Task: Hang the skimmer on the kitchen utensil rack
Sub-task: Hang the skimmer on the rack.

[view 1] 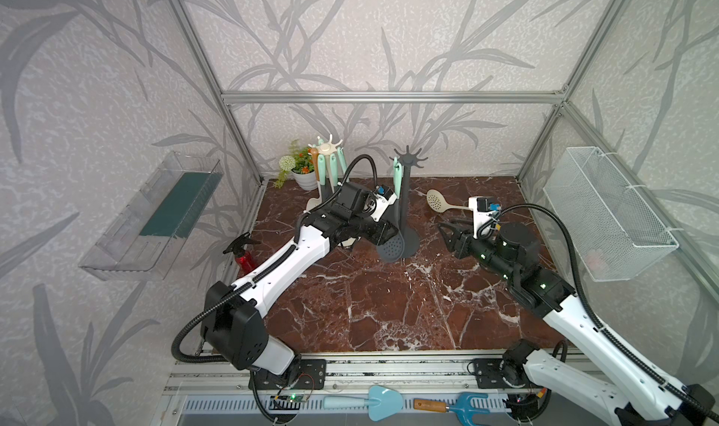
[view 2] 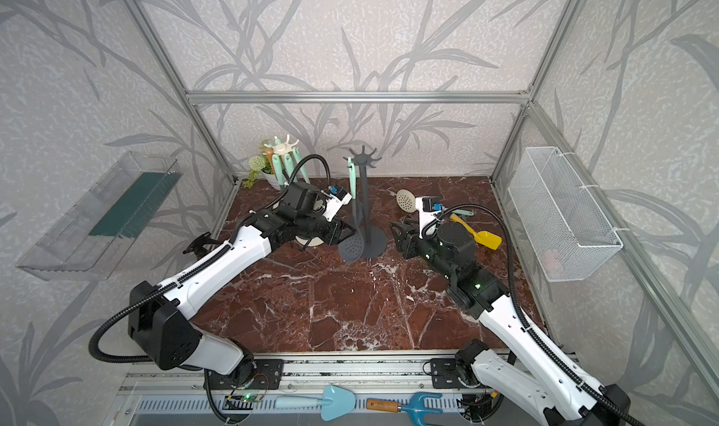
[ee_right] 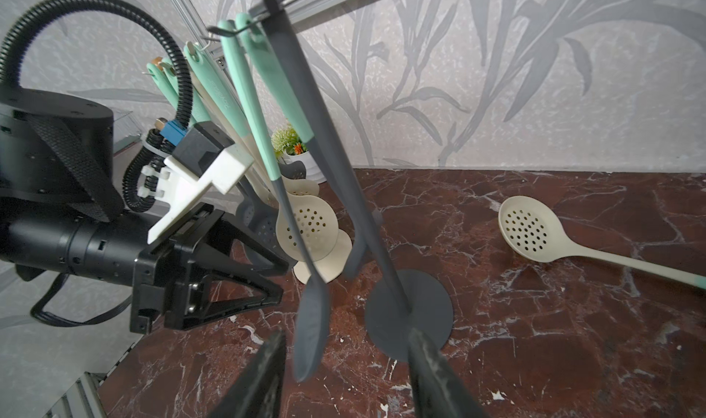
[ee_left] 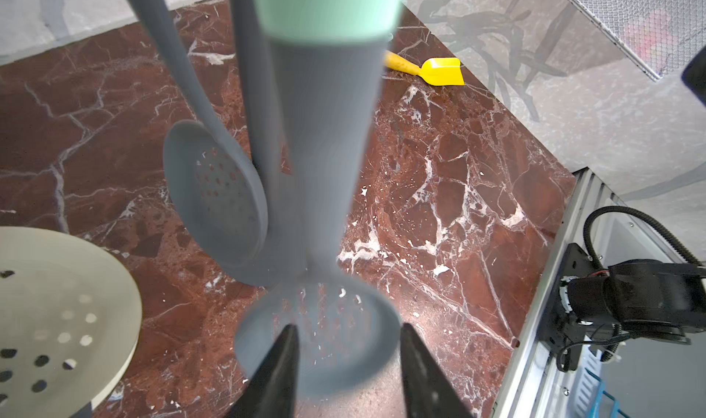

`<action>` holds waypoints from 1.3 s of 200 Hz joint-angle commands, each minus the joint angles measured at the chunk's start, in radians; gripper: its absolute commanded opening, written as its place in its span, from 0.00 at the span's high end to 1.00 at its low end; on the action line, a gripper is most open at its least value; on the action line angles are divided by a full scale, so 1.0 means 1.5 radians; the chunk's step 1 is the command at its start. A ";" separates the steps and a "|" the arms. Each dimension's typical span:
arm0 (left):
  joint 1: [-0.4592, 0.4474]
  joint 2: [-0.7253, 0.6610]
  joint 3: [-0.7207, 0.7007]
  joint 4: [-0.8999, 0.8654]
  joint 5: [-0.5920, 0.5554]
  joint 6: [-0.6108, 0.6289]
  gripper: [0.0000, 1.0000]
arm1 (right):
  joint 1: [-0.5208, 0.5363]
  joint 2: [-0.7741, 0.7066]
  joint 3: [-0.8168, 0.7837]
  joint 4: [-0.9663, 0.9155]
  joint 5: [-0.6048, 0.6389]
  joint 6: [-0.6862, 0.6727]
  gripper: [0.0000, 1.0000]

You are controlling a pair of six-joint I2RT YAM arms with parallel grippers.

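The skimmer [view 1: 393,245] has a mint handle [ee_right: 244,91] and a grey perforated head [ee_left: 317,339]. It hangs by its handle loop from a hook at the top of the dark grey utensil rack [view 1: 407,157] in both top views, and its head looks blurred. My left gripper [ee_left: 348,327] is open just beside the head, with nothing between its fingers. My right gripper [ee_right: 347,333] is open too, raised on the other side of the rack base [ee_right: 416,301], with the hanging head [ee_right: 313,320] ahead of its tips. A second grey perforated head [ee_left: 217,190] hangs by the pole.
A cream skimmer [view 1: 435,200] lies on the marble at the back right. At the back left are a cream rack [view 1: 327,151] with several utensils and a flower pot [view 1: 305,177]. A yellow scoop [view 2: 482,237], red spray bottle [view 1: 245,256] and wire basket [view 1: 607,217] flank the arms.
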 commanded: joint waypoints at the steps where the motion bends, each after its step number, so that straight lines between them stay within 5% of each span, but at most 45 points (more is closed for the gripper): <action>1: 0.000 -0.019 0.021 -0.031 -0.044 -0.014 0.45 | -0.030 0.023 0.043 -0.042 0.018 -0.011 0.46; 44: 0.001 -0.076 0.001 -0.056 -0.082 -0.005 0.26 | -0.116 0.118 0.086 -0.085 0.007 -0.005 0.45; 81: 0.000 -0.108 -0.031 -0.073 -0.093 0.023 0.20 | -0.177 0.235 0.128 -0.103 0.023 0.021 0.43; 187: -0.001 -0.178 -0.127 0.007 -0.017 0.024 0.06 | -0.257 0.530 0.194 0.013 0.087 0.496 0.40; 260: 0.000 -0.178 -0.129 0.009 0.018 0.029 0.06 | -0.283 0.723 0.239 0.216 0.010 0.604 0.40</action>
